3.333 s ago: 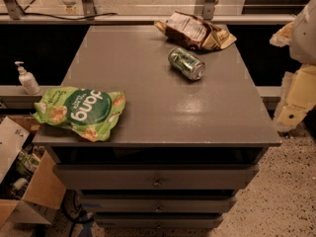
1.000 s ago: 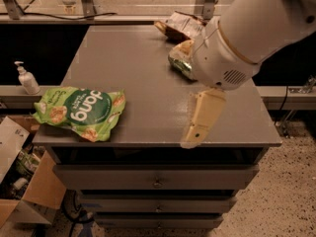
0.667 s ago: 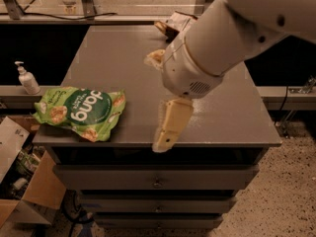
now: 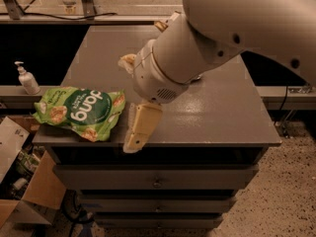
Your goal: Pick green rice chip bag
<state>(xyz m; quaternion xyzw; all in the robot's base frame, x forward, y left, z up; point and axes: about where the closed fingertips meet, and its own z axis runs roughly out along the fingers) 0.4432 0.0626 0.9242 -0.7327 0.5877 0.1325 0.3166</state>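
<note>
The green rice chip bag [image 4: 81, 111] lies flat at the front left corner of the grey cabinet top [image 4: 222, 117], light green with a dark green circle and white lettering. My gripper [image 4: 127, 105] hangs from the big white arm just right of the bag, above the cabinet's front edge. Its fingers are spread apart: one cream finger [image 4: 141, 127] points down at the front edge beside the bag, and the other [image 4: 127, 61] shows farther back. It holds nothing and is not touching the bag. The arm hides the back right part of the cabinet top.
A white soap pump bottle [image 4: 25, 78] stands on a ledge to the left. Cardboard boxes [image 4: 29, 191] sit on the floor at lower left. Drawers [image 4: 155, 181] run below the cabinet top. A dark shelf runs along the back.
The arm has swung from the right side across the cabinet top to the left and forward, bringing the gripper beside the green bag. The bag has not moved.
</note>
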